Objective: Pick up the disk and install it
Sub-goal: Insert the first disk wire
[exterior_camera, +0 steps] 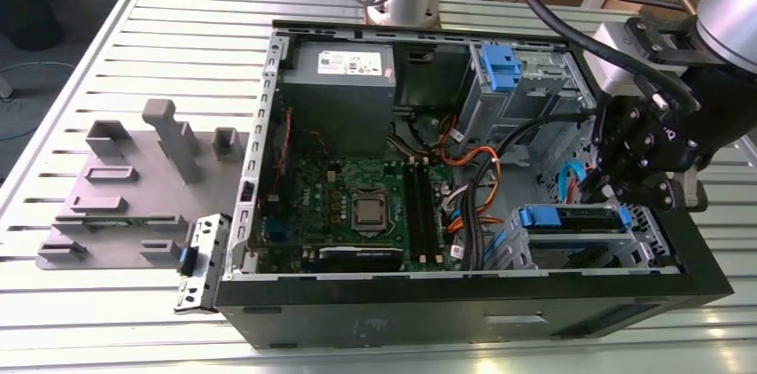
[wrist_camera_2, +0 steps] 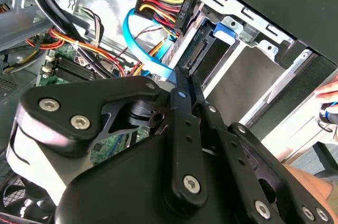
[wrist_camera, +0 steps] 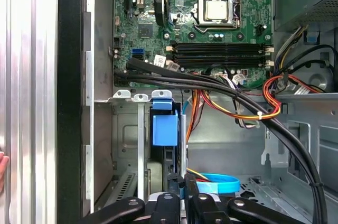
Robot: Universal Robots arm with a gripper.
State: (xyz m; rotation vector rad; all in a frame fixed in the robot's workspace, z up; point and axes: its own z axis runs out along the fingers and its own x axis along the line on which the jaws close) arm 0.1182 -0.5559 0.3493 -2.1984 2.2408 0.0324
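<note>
The disk (exterior_camera: pixel 573 218) sits edge-up in the lower drive bay at the case's front corner, on the exterior view's right. Its blue end tab (wrist_camera: pixel 165 128) faces out of the slot, and its dark connector edge (wrist_camera_2: pixel 199 50) shows in the second wrist view. My gripper (exterior_camera: pixel 634 200) hangs just above the disk's end on the exterior view's right. In both wrist views the two black fingers (wrist_camera: pixel 190 186) lie close together with nothing between them. Their tips (wrist_camera_2: pixel 186 80) sit right at the disk's edge. The gripper (wrist_camera: pixel 181 179) lines up with the slot.
The open computer case (exterior_camera: pixel 473 290) holds a green motherboard (exterior_camera: pixel 355 206), a grey power-supply box (exterior_camera: pixel 343 66) and a taller blue-tabbed drive cage (exterior_camera: pixel 502 69). Thick black and coloured cables (wrist_camera: pixel 248 102) cross beside the bay. A grey fixture (exterior_camera: pixel 119 197) stands outside the case. A person's hand (wrist_camera_2: pixel 330 94) is nearby.
</note>
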